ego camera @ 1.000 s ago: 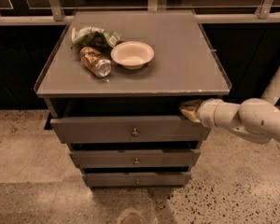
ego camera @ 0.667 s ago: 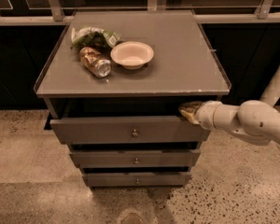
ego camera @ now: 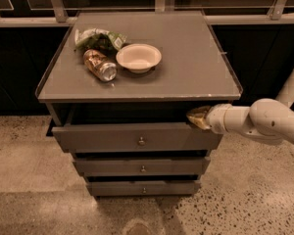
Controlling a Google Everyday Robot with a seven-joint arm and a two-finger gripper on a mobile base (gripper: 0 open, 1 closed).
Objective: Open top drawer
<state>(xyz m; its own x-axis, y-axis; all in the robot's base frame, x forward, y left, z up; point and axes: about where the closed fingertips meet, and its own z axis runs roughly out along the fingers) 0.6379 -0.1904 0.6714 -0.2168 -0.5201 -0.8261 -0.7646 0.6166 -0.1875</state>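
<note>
While the speckled stone floor [ego camera: 29, 180] lies in the foreground, the narrowest grey drawer front [ego camera: 117, 187] and the medium-width grey drawer front [ego camera: 112, 166] above it sit stepped one behind the other. Over both, the top drawer [ego camera: 103, 138], the widest flat grey panel with a small round metal knob [ego camera: 141, 141] at its centre, stands partly pulled out toward the near side, with a dark gap between it and the table's top. The robot's hand [ego camera: 198, 117], at the end of a white jointed arm [ego camera: 264, 121] reaching in from the right, is at the drawer's upper right corner, not at the knob. Whether it is clenched or released cannot be told.

Compared with a second ago, almost nothing has shifted: the drawer juts out about as far and the hand is at the same corner, so the opening looks begun but stalled short of full travel. Farther back, on the grey table [ego camera: 186, 58], a shallow cream bowl [ego camera: 138, 58], a toppled metal drink can [ego camera: 100, 65] and a crumpled green snack packet [ego camera: 98, 37] rest undisturbed.
</note>
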